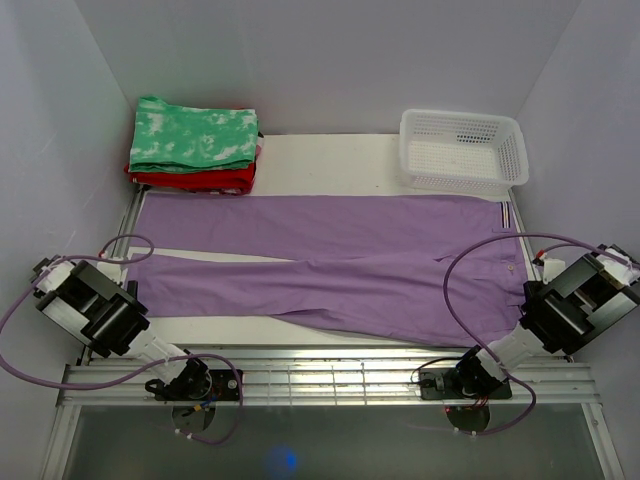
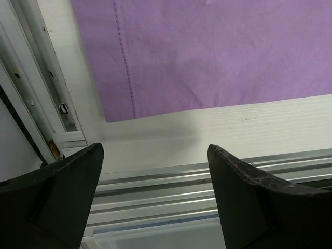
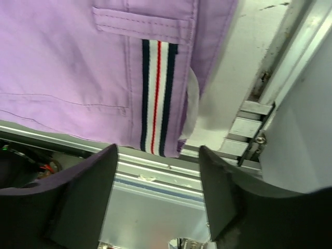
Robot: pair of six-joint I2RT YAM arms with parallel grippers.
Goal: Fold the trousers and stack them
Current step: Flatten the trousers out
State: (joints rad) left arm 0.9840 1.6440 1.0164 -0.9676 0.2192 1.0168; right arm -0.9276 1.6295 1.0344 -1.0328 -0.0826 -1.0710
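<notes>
Two claws hang spread and empty by the trousers (image 1: 330,265), which lie flat and unfolded across the white desk (image 1: 330,160), legs reaching left and waist at the right. The left claw (image 2: 154,150) is just off the near leg's hem corner, and the right claw (image 3: 158,150) is at the near waist edge, close to a striped tab (image 3: 157,93). Beyond the trousers' far leg, a folded green-and-white garment (image 1: 195,135) lies on a red one (image 1: 195,181) at the left, and a white basket (image 1: 460,116) stands at the right.
</notes>
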